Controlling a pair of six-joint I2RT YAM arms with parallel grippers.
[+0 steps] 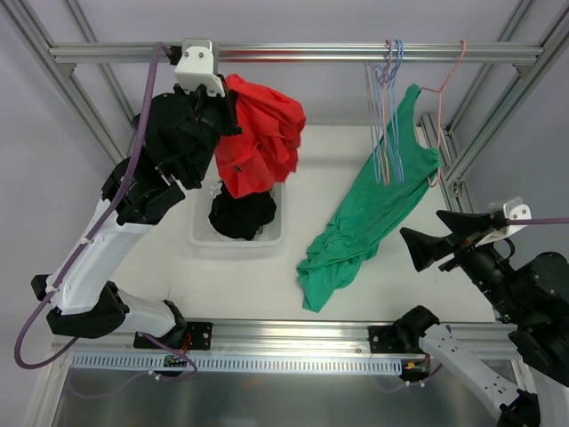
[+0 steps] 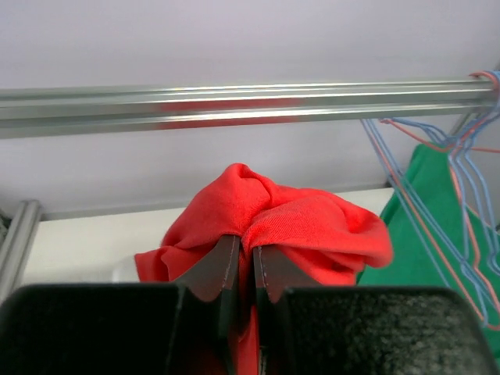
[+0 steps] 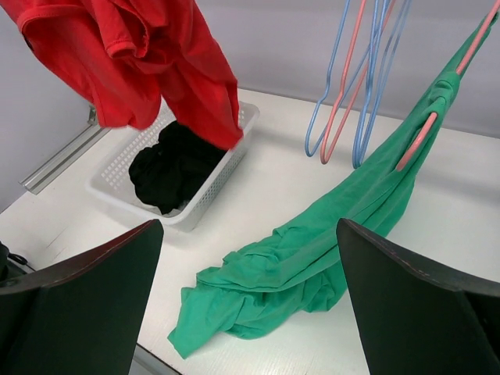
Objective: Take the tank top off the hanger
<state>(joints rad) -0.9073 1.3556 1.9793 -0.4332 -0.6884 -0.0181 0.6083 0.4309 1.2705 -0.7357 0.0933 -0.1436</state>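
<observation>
A green tank top (image 1: 369, 209) hangs by one strap from a pink hanger (image 1: 438, 98) on the top rail (image 1: 302, 52). Its lower part lies bunched on the white table. My right gripper (image 1: 420, 224) stands wide open to the right of it, apart from the cloth. In the right wrist view the tank top (image 3: 312, 250) lies beyond the open right gripper (image 3: 248, 226), with the pink hanger (image 3: 418, 141) showing through the strap. High at the left, my left gripper (image 2: 246, 246) is shut on a red garment (image 2: 312, 226), which hangs above the basket (image 1: 203, 233).
The white basket (image 3: 226, 176) holds a black garment (image 1: 242, 213). Several bare blue and pink hangers (image 1: 387, 116) hang on the rail just left of the tank top. Aluminium frame posts stand at the right and left edges.
</observation>
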